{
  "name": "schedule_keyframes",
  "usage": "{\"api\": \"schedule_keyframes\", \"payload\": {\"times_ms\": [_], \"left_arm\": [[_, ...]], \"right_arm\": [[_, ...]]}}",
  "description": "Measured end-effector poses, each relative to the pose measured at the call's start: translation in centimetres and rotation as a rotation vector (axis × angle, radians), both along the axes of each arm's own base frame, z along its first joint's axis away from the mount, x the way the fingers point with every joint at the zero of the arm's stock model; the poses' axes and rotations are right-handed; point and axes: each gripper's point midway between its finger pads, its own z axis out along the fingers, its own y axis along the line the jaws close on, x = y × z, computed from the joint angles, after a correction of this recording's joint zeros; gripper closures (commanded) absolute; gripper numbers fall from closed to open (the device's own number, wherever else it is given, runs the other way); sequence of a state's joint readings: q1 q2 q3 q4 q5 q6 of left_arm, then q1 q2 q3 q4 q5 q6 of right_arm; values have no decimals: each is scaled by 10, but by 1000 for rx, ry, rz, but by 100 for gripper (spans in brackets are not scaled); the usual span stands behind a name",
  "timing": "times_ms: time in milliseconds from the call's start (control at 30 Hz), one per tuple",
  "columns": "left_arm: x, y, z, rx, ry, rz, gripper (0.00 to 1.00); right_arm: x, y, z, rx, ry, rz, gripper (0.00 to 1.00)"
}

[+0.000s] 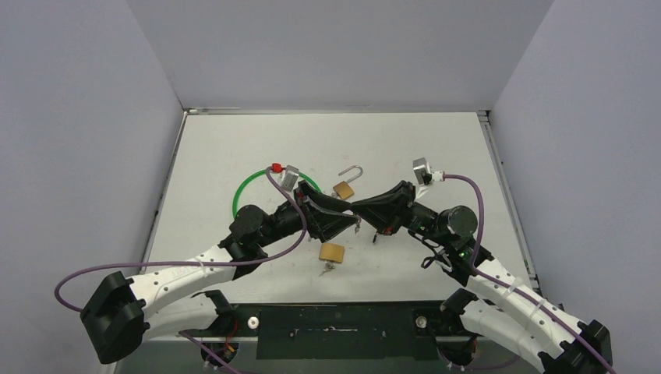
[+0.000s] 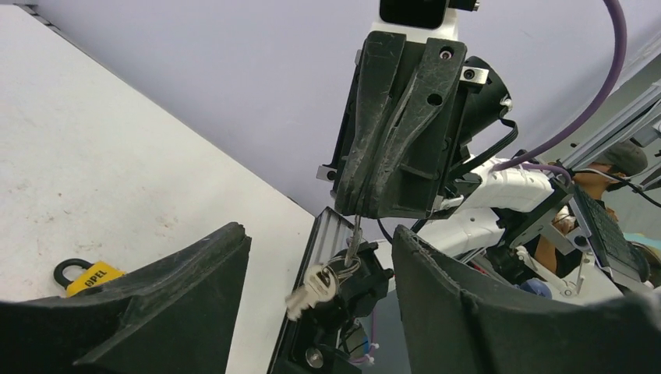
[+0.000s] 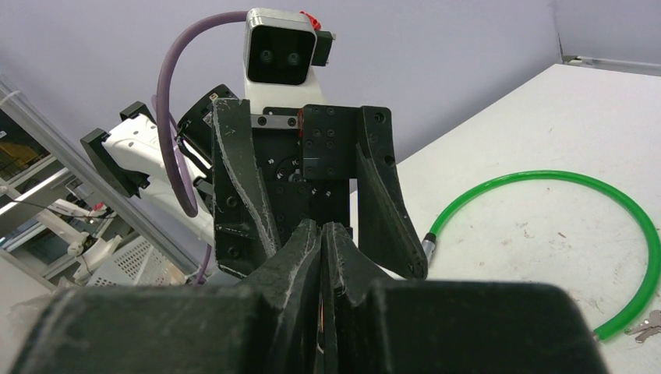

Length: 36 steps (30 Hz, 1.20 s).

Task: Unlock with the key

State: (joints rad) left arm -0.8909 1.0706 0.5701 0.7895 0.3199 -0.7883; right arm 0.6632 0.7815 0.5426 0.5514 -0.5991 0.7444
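My right gripper (image 1: 358,207) (image 3: 323,227) is shut on a key (image 2: 356,238) above the table's middle. From that key hang a ring and a second silver key (image 2: 312,290). My left gripper (image 1: 343,222) (image 2: 319,231) faces it, open. Its two fingers (image 2: 195,280) stand on either side of the hanging keys, touching neither. A brass padlock (image 1: 344,189) with its shackle swung open lies just behind the grippers. A second brass padlock (image 1: 332,252) lies in front of them with keys (image 1: 327,269) beside it. The left wrist view shows a yellow tag (image 2: 92,276) on the table.
A green cable loop (image 1: 248,187) (image 3: 546,181) lies on the table left of centre, under the left arm. Loose keys (image 3: 647,327) lie near its end. Grey walls close the table's back and sides. A black rail (image 1: 335,331) runs along the near edge.
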Motion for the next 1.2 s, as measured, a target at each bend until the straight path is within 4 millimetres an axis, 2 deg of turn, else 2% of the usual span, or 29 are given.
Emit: {"api": "schedule_keyframes", "payload": {"times_ms": [100, 233, 467, 600, 733, 833, 867, 900, 1000, 1200], "left_arm": [[0, 3, 2, -8, -6, 13, 42], [0, 3, 1, -5, -9, 12, 55], [-2, -4, -9, 17, -1, -20, 73], [-5, -4, -6, 8, -11, -39, 98], [-10, -4, -2, -3, -24, -62, 100], [-11, -4, -2, -5, -27, -63, 100], [-10, -4, -2, -6, -26, -61, 100], [-9, -4, -1, -7, -25, -56, 100], [-7, -4, -1, -9, -22, -45, 100], [-6, -3, 0, -17, -7, -37, 100]], "right_arm": [[0, 0, 0, 1, 2, 1, 100], [-1, 2, -1, 1, 11, 9, 100], [1, 4, -4, 1, 37, 14, 100], [2, 5, -6, -1, 44, 14, 100], [3, 6, -7, -3, 46, 13, 98], [3, 5, -6, -2, 45, 12, 69], [2, 5, -6, -1, 47, 14, 49], [1, 5, -5, 1, 50, 15, 42], [-2, 3, -2, 9, 44, 15, 34], [-8, -7, 5, 38, 13, -12, 35]]}}
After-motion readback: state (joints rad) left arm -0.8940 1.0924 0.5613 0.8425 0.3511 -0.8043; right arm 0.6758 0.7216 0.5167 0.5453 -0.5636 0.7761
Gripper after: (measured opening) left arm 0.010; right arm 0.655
